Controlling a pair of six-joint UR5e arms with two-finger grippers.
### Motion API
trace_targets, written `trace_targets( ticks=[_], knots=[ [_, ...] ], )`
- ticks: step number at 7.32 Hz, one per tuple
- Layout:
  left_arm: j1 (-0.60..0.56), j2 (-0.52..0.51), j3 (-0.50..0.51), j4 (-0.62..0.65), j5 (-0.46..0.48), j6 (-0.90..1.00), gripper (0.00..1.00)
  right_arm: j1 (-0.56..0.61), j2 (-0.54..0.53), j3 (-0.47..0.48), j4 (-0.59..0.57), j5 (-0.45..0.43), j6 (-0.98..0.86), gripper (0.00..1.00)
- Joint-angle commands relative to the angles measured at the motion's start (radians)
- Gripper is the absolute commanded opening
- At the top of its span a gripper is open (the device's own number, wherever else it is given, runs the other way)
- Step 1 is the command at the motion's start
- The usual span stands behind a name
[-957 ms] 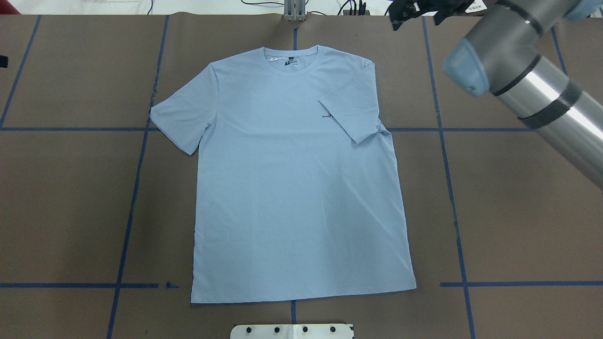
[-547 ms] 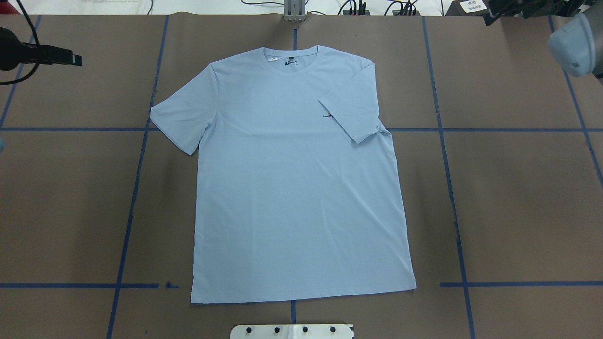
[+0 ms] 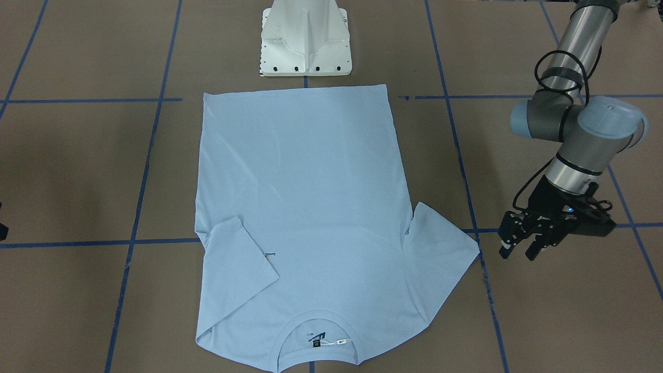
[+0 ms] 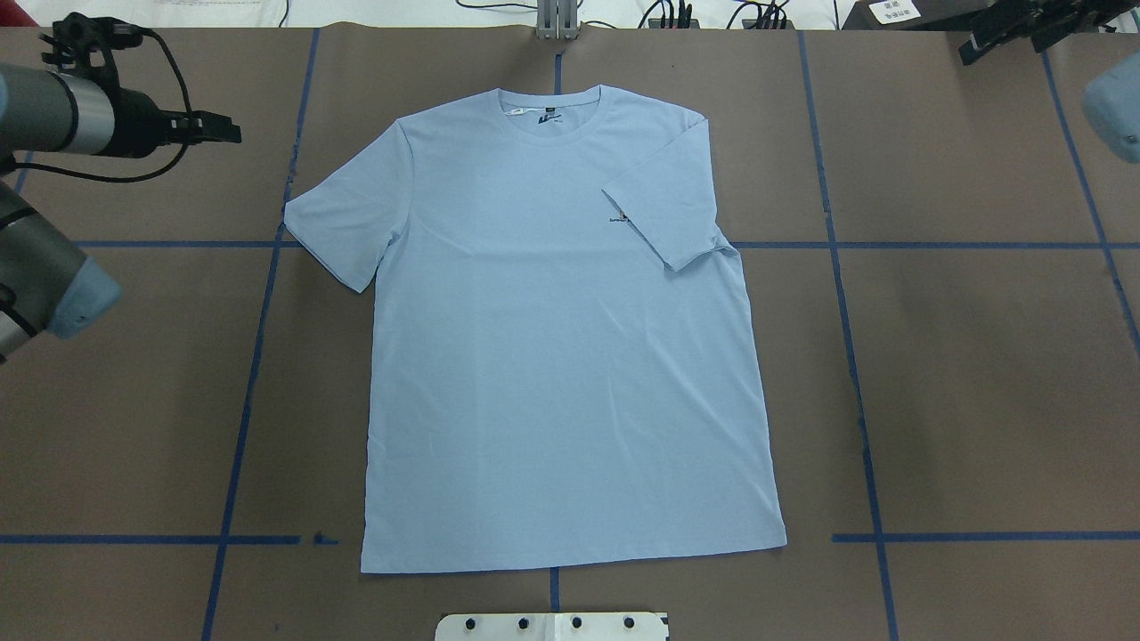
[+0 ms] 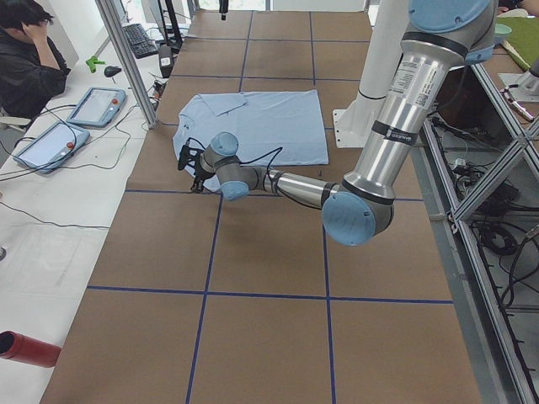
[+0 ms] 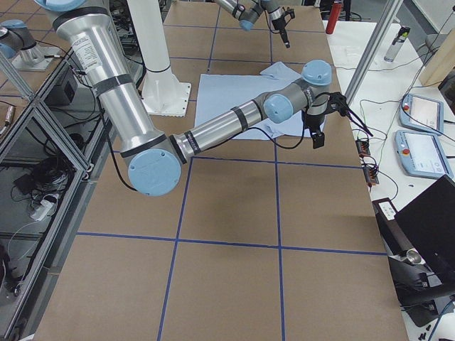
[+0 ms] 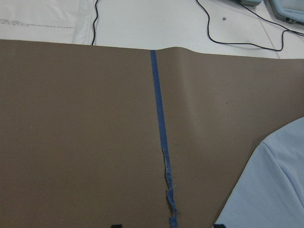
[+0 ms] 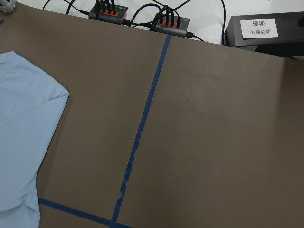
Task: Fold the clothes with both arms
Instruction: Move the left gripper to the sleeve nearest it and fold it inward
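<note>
The left gripper (image 3: 518, 253) has its two black fingers spread and holds nothing. It hangs over bare table (image 4: 980, 356) just beyond the cuff of the outspread sleeve (image 4: 343, 227), with a strip of brown paper between fingertips and cloth. It does not touch the paper. The right gripper (image 4: 1005, 43) sits at the far corner on the robot's right, well apart from the cloth, and its fingers show apart and empty at the frame's edge.

The light blue T-shirt (image 4: 552, 356) lies flat and face up in the middle of the table. Its collar is close to the far edge, and its straight hem is just short of the white base plate (image 3: 305, 41). The sleeve on the robot's left is spread out past a blue tape line (image 4: 258, 356). The sleeve on the robot's right (image 4: 668, 214) is folded inward over the chest, its cuff edge lying across the small print (image 4: 616, 218). The dark neck label (image 4: 549, 116) shows inside the collar.

Wide bare paper lies on both sides of the shirt's long edges, more of it on the right. Power strips (image 8: 109, 9) and cables line the far edge near the right gripper
</note>
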Motion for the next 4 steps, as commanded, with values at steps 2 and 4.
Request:
trace_targets(
  ticks=[2,4],
  knots=[
    [0.094,-0.007,0.022,-0.01,0.082,-0.109,0.61,-0.001,-0.007,-0.004,0.006,-0.002,0.001,1.0],
    [0.111,-0.007,0.024,-0.01,0.083,-0.113,0.61,-0.001,-0.007,-0.002,0.006,-0.002,0.003,1.0]
  ],
)
